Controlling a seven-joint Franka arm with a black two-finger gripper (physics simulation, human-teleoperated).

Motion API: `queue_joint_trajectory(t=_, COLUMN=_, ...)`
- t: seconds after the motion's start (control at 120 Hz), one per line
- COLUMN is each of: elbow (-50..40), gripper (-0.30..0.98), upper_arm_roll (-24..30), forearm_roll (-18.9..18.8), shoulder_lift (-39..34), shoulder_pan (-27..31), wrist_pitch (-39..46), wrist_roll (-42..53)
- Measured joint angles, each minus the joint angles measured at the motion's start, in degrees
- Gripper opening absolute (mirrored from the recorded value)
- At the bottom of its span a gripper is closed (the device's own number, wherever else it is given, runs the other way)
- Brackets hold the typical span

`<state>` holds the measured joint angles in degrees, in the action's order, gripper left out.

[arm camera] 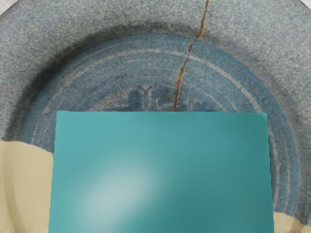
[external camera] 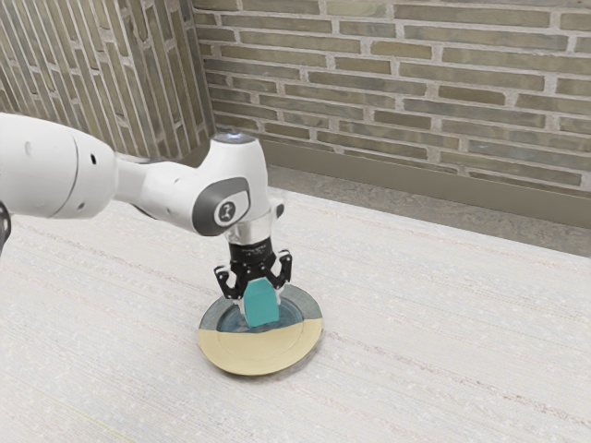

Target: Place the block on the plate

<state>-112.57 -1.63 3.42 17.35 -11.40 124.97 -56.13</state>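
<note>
Background: walls of long grey-brown bricks with pale mortar (external camera: 406, 74) stood beyond the plate, with a flat brownish strip (external camera: 416, 181) along their foot. The work surface, a whitish tabletop with faint streaks (external camera: 443, 351), extended on all sides of the plate.

Landmark: one round, shallow plate, part speckled grey-blue and part plain tan (external camera: 259, 360). In the exterior view its tan part lay nearer the camera and its blue part farther off. The wrist view gave the detail of the blue part: pale concentric rings in the well and a thin, rust-coloured crack (arm camera: 179, 82) running from the rim inward to where the block covered it.

Apparatus: the white, jointed robot arm (external camera: 55, 166) came in from the exterior view's left, its hand above the plate. The black two-finger gripper (external camera: 261, 303) pointed down over the plate's well.

Gripper state: clamped on the block, one finger against each of two opposite sides.

Specimen: the smooth teal block, flat-faced and straight-edged (external camera: 262, 312), was between the fingers, over the plate's well and inside the rim as seen. Its lower end was close to the plate; whether the two touched could not be determined from either view.
</note>
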Motion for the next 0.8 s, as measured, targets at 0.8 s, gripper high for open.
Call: queue_joint_trajectory(t=0.8, elbow=5.51, gripper=0.68, upper_arm_roll=1.34, forearm_roll=0.03, shoulder_lift=-14.58, shoulder_pan=6.09, wrist_pitch=-11.95, wrist_roll=28.76)
